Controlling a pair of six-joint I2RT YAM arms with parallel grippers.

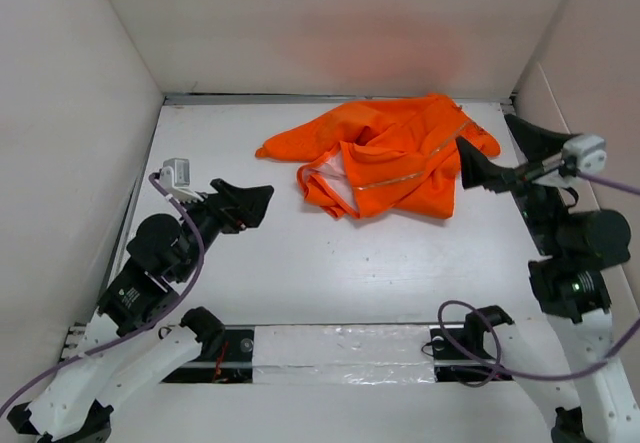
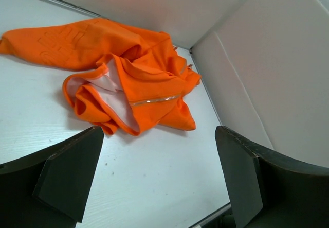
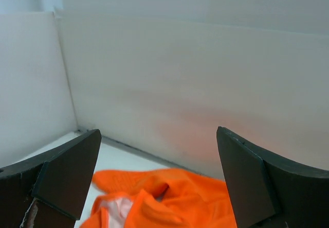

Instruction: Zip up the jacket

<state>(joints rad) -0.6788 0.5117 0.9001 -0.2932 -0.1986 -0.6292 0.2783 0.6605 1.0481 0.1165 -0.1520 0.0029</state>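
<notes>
- The jacket (image 1: 390, 158) lies crumpled on the desk (image 1: 330, 263) in the upper centre of the top view. It is folded over itself, with a silvery stripe (image 1: 395, 181) across the front fold and pale lining (image 2: 110, 84) showing at one edge.
- The left gripper (image 1: 262, 206) hangs at mid-left, jaws wide and empty, well apart from the cloth.
- The right gripper (image 1: 487, 135) sits at the right, also wide and holding nothing, just beside the jacket's right edge.
- No zipper slider or teeth can be made out in any view, so I judge the step in hand to be spreading the garment flat before any zipping.
- Take a single layer at an outer edge. A pinch through several folds would likely drag the whole heap rather than open it.
- Draw the two sides apart toward the left and right of the frame, low over the desk, so the front edges end up side by side.
- Look for the zipper ends once the front lies open.
</notes>
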